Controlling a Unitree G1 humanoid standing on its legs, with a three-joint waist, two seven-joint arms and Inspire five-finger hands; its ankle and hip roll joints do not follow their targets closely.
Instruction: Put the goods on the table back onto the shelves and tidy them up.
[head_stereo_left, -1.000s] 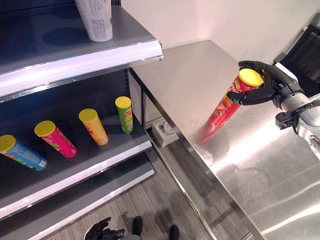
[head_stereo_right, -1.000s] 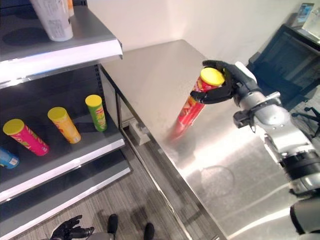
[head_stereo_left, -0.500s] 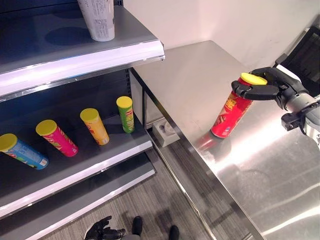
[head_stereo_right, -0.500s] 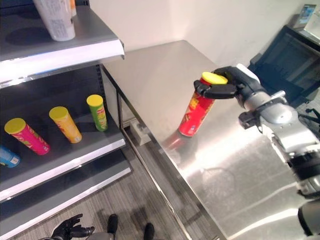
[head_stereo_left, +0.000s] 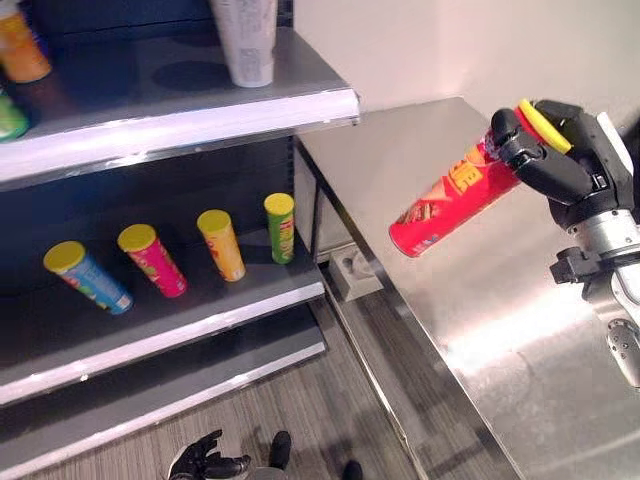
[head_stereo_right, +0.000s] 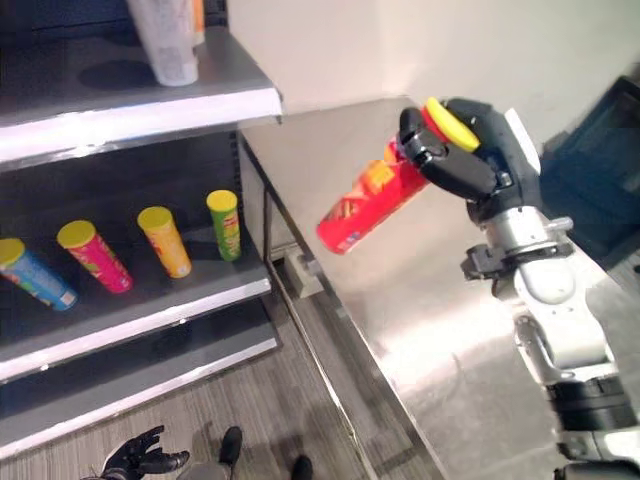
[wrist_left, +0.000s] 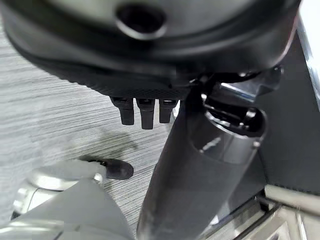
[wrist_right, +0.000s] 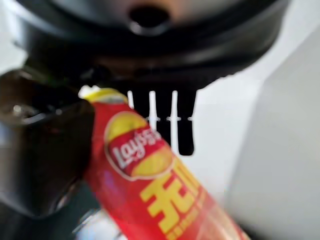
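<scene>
**A:** Where's the can?

**B:** The red can (head_stereo_left: 450, 200) is off the table (head_stereo_left: 520, 330), in the right hand (head_stereo_left: 560, 160), whose fingers and thumb are curled round its yellow-lidded end. It lies tilted, long axis running from the hand down towards the shelves, base leading.

**A:** And the target?

**B:** Likely the lower shelf (head_stereo_left: 190, 325), well to the left and below the can, where four cans (head_stereo_left: 225, 245) already stand in a row. The right arm is the nearer one; the left hand (head_stereo_left: 205, 465) hangs low near the floor, fingers loosely spread, holding nothing.

**A:** Anything hard to read?

**B:** The hand covers much of the lid, and the picture's edge cuts off the items on the upper shelf.
</scene>
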